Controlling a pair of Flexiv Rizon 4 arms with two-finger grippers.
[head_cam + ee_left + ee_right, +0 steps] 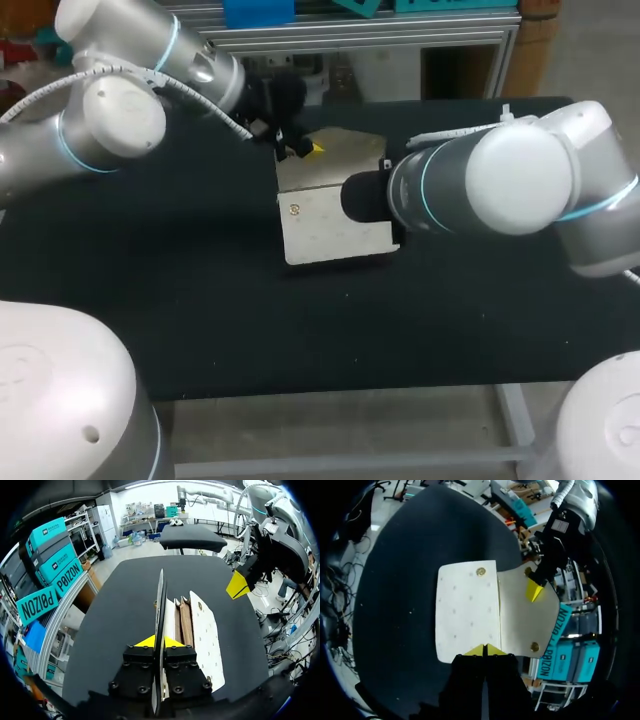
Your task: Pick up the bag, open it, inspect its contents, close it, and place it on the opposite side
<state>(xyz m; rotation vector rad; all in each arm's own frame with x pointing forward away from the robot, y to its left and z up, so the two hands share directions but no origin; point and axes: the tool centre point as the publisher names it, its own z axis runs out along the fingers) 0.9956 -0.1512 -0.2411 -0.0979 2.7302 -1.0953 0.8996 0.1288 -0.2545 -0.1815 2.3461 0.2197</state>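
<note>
While clamping the bag's (330,235) raised flap (161,600) in the left gripper (159,641) near the bench's (200,300) far edge, hovers beside it with the right gripper (485,650), tips together, empty.

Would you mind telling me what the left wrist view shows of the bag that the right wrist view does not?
Only the left wrist view: the flap edge-on, clamped in the left tool, and brown strips inside the bag. Only the right wrist view: the front panel face-on with its snap, plus two snaps on the flap's inner face. Both: the open bag on the black table, with the left tool at its flap.
</note>
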